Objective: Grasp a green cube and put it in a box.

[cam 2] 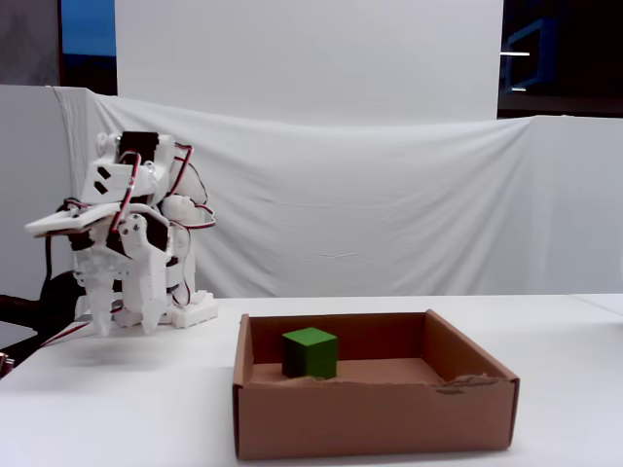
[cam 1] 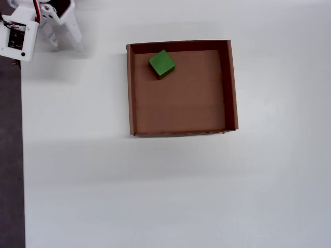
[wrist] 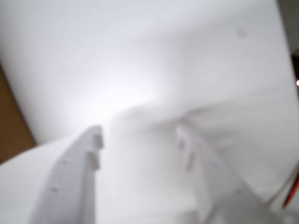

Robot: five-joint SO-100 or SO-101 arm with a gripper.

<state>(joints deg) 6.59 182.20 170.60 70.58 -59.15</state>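
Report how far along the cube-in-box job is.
Done: the small bright-green cube rests on the floor of the shallow brown cardboard box, near its top-left corner in the overhead view. In hand: nothing; the white end effector hangs empty above the white table, well left of the box in the fixed view, its fingers apart in the blurred wrist view. Left: nothing visible.

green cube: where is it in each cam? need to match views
Wrist view: not in it; only blurred white surfaces and the gripper.
Overhead view: green cube inside the box, upper-left corner of its floor.
Fixed view: green cube on the box floor, left of centre.
Shared landmark: the box, in the overhead and fixed views.
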